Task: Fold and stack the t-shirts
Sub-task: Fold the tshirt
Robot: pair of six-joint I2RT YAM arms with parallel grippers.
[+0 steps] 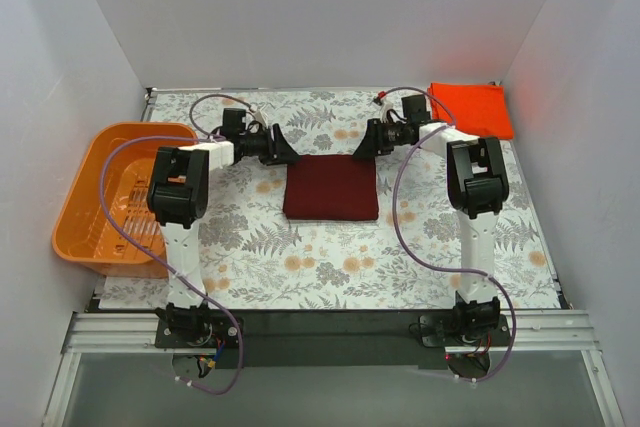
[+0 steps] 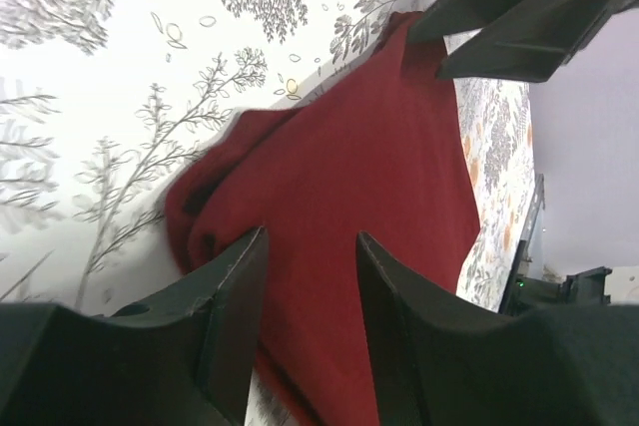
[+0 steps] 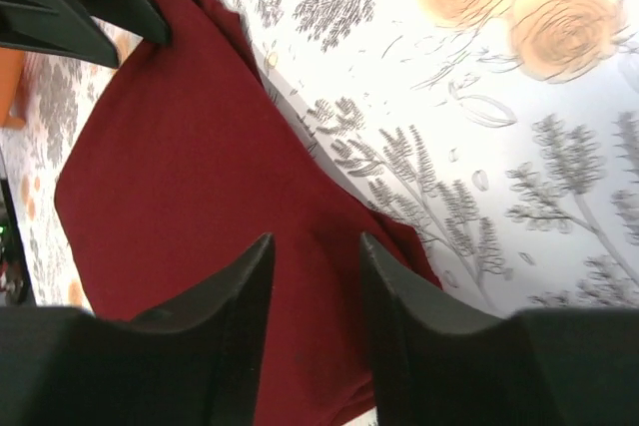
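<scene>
Top external view: the folded maroon t-shirt (image 1: 331, 188) is recorded on the counter (image 1: 300, 257), between the left gripper (image 1: 283, 144) and the right gripper (image 1: 363, 144). Both are spread, with nothing pinched. The orange-red t-shirt (image 1: 472, 109) lies beyond the right gripper, which is judged nearer.

Ctr t-shirt (image 1: 331, 187) lies folded flat mid-surface (image 1: 300, 257), btwn the two arms & ahead of their bases. Corner t-shirt (image 1: 472, 109) lies folded in the far R corner, well apart from the ctr one, behind the R arm. Basket (image 1: 100, 197) stands at the L edge, just L of the L arm. Left gripper (image 1: 283, 145) sits by the ctr t-shirt's far-L corner, right gripper (image 1: 362, 144) by its far-R corner; they face each other along its far edge.
</scene>
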